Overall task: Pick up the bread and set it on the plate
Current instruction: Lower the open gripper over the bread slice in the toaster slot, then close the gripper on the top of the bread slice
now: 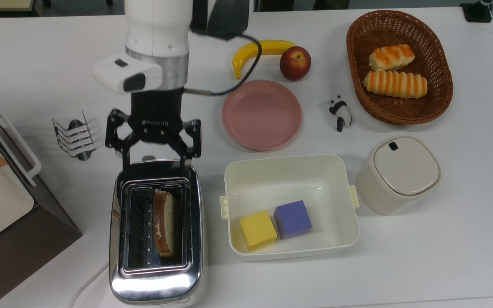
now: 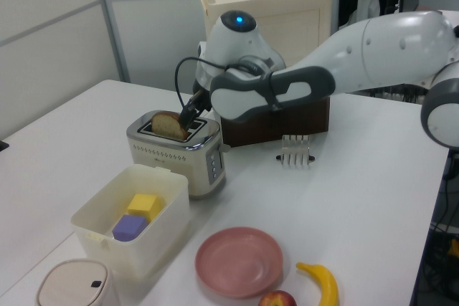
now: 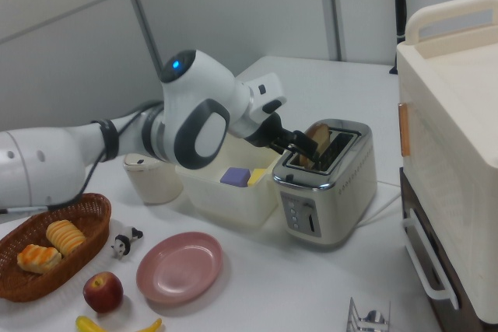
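Observation:
The bread [image 1: 163, 222] is a brown slice standing upright in one slot of the chrome toaster [image 1: 156, 282], its rounded top sticking out [image 2: 168, 125] [image 3: 317, 139]. My gripper [image 1: 154, 164] hangs open just over the toaster's end nearest the plate side, fingers spread wider than the slots and short of the slice. In the left view the gripper [image 2: 190, 115] sits right beside the bread; in the right view the gripper [image 3: 298, 145] does too. The pink plate [image 1: 262, 114] lies empty to the top view's right of the arm [image 2: 240, 261] [image 3: 180, 267].
A cream tub [image 1: 291, 171] with a yellow and a purple cube stands beside the toaster. A lidded bin [image 1: 400, 173], a basket [image 1: 439, 98] of striped rolls, a banana [image 1: 257, 49], an apple [image 1: 295, 63], a panda figure [image 1: 340, 112], a toast rack [image 1: 74, 136] and a cabinet [image 1: 11, 205] surround them.

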`<state>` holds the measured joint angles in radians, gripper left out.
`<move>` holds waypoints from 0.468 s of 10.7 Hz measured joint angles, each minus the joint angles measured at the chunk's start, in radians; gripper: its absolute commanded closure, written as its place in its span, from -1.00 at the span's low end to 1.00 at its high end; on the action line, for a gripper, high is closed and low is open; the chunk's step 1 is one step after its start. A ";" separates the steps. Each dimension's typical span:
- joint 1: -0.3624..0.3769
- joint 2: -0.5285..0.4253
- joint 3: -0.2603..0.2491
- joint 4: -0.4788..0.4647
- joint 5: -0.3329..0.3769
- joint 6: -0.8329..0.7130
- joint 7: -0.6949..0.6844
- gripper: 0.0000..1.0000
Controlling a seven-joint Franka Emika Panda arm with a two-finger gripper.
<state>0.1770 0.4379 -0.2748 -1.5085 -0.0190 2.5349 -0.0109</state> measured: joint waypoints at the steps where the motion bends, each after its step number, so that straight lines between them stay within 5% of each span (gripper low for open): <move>1: 0.000 0.022 0.000 0.002 0.000 0.056 0.000 -0.22; 2: 0.000 0.040 0.000 0.003 0.000 0.109 0.000 0.35; 3: 0.001 0.056 0.001 0.004 0.000 0.145 0.000 0.66; 4: 0.004 0.068 0.003 0.004 0.000 0.172 0.000 0.94; 5: 0.009 0.083 0.004 0.005 0.000 0.201 0.000 1.00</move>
<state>0.1858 0.5206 -0.2704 -1.5040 -0.0191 2.7355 -0.0108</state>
